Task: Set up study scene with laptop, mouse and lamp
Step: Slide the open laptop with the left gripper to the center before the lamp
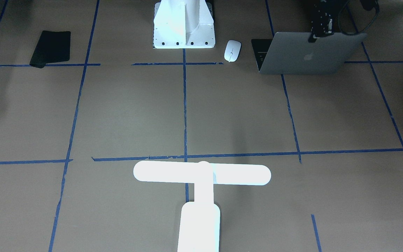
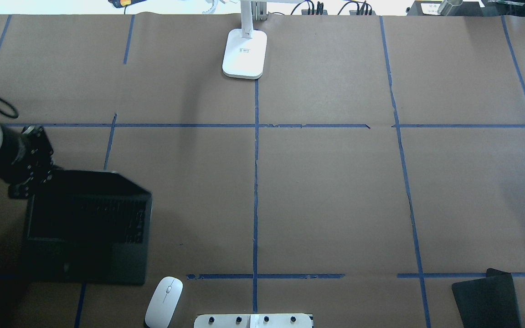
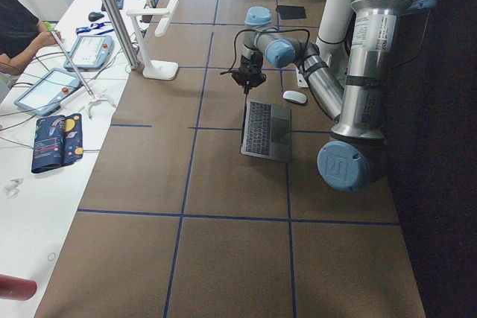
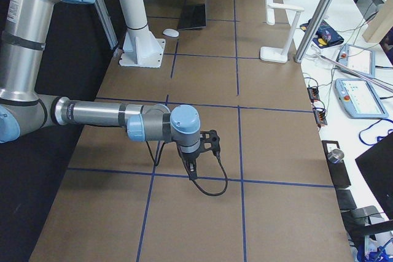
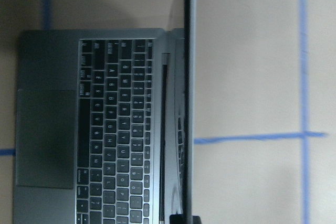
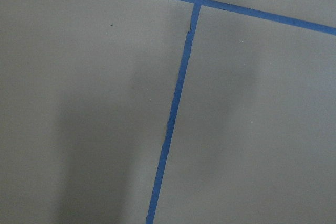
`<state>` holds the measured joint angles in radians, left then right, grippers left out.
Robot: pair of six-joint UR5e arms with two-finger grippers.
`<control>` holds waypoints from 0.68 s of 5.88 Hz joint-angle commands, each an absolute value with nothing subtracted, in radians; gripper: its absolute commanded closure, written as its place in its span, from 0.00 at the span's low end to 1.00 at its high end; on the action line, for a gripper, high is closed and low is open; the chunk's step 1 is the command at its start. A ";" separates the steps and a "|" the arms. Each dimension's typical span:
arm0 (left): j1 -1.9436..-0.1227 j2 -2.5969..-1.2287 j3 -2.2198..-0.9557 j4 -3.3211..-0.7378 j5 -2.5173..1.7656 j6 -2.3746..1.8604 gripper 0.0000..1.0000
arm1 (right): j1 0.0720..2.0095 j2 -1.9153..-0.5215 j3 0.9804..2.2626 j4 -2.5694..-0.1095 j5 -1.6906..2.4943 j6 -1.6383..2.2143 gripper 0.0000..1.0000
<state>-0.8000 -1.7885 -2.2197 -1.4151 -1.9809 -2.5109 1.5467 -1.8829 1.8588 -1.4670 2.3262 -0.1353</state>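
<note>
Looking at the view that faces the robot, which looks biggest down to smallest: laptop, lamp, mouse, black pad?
1. lamp, though nearness to the camera enlarges it
2. laptop
3. pad
4. mouse

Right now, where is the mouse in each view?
Front-facing: mouse top centre, left of laptop.
Overhead: mouse bottom edge, left of centre.
Exterior left: mouse centre-right, just beyond laptop.
Exterior right: mouse upper left, near pedestal.
Left wrist: absent.
Right wrist: absent.
Landmark: the laptop beside it.

I see a space-grey laptop [image 1: 306, 56] with a dark keyboard [image 5: 121, 129], a white mouse [image 1: 232, 50] beside it, a white lamp [image 1: 201, 175], and a brown table [image 1: 124, 112] gridded in blue tape [image 1: 184, 105].
</note>
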 commanded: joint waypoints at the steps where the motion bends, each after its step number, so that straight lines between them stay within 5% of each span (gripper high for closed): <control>1: -0.825 -2.088 -1.981 -1.407 -1.982 -2.502 1.00 | 1.548 -1.879 1.856 -1.470 2.336 -0.132 0.00; 4: -0.793 -2.401 -1.740 -1.407 -1.930 -2.672 1.00 | 1.546 -1.878 1.833 -1.471 2.341 -0.132 0.00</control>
<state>-0.8093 -2.2955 -1.8215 -1.4101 -1.9626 -2.6066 1.5464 -1.8786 1.8422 -1.4700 2.3381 -0.1319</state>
